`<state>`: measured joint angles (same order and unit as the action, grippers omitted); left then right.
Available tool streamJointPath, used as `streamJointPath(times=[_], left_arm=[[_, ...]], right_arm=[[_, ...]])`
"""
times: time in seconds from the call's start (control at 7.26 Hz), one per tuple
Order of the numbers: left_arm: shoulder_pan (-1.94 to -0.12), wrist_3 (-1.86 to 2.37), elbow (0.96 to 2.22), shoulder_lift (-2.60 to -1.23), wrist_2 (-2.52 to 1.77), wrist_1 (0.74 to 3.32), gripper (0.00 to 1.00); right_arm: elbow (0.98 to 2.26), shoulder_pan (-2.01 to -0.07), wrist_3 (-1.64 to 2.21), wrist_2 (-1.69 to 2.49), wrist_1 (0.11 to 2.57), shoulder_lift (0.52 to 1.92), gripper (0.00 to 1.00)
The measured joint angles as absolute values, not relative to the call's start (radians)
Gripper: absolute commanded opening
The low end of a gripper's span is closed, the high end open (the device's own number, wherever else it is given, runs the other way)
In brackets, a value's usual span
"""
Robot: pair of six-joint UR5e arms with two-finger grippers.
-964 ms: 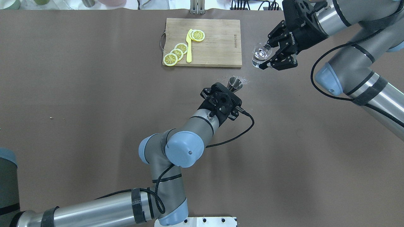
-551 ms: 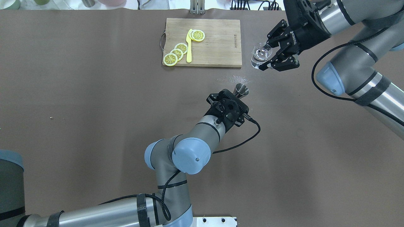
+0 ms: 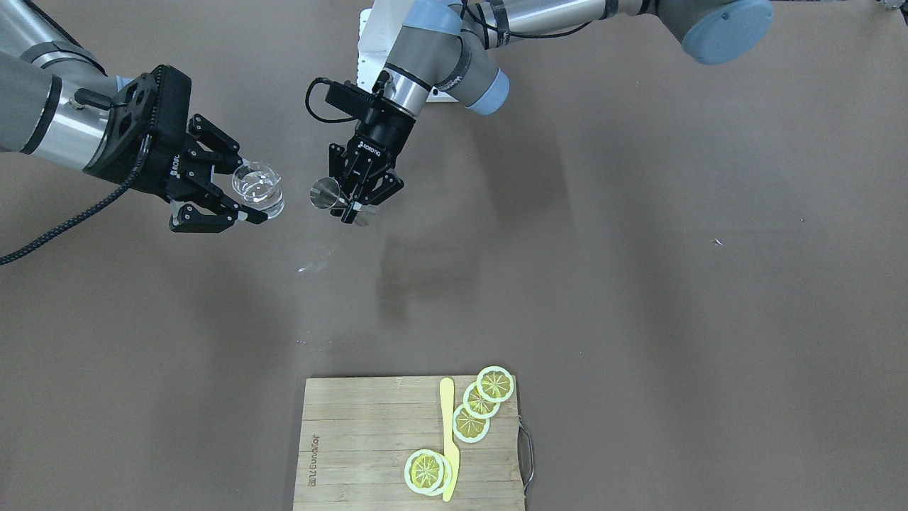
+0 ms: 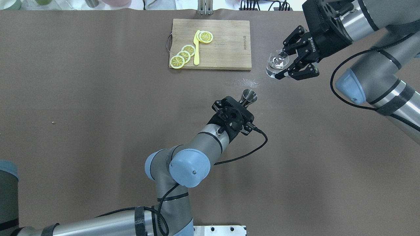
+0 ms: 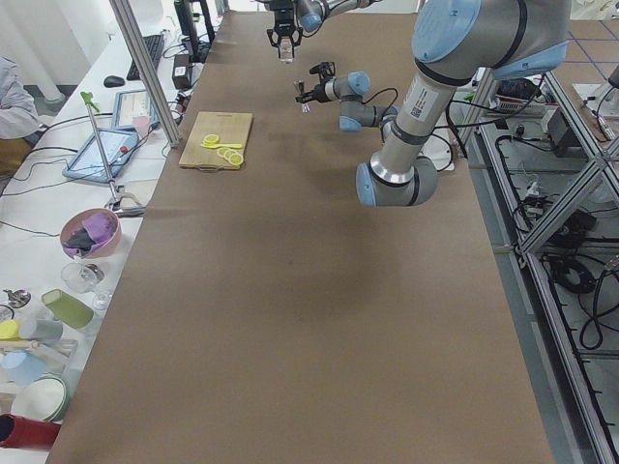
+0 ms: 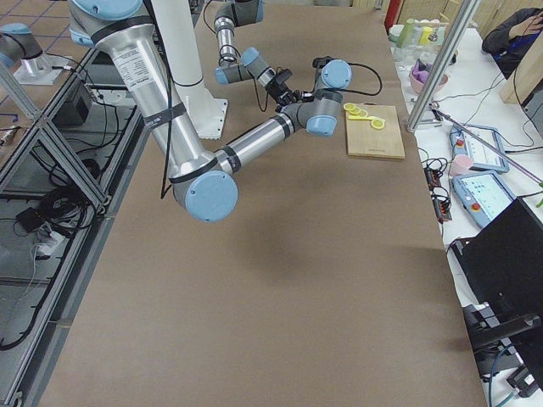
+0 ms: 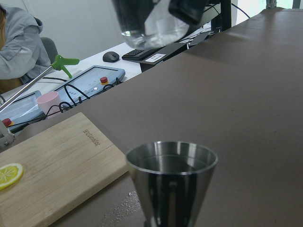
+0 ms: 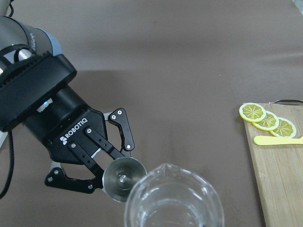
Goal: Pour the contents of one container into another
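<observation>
both vessels are off the worktop (image 4: 98, 114), but no pouring shows yet. the left gripper (image 3: 352, 204) is clamped about the waist of the jigger (image 3: 325, 193), held mouth upward over the middle. the right gripper (image 4: 280, 63) is closed round the glass (image 4: 277, 60), held to the right and a little farther off, near the jigger but apart. bringing them together and tipping seems left. count: one jigger, one glass, one cutting board (image 4: 229, 49) at the far side, one yellow knife (image 4: 196, 54), at least four lemon slices (image 4: 188, 49).
</observation>
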<state>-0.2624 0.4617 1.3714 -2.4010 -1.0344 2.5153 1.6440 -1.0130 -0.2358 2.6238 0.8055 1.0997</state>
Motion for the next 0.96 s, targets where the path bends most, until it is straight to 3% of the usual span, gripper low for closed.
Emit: streamJointPath(times=[0.96], left_arm=[[-0.267, 0.463, 1.395, -2.386, -1.034, 2.579, 0.00]], right_arm=[[1.777, -0.960, -0.304, 2.567, 0.887, 1.172, 0.00]])
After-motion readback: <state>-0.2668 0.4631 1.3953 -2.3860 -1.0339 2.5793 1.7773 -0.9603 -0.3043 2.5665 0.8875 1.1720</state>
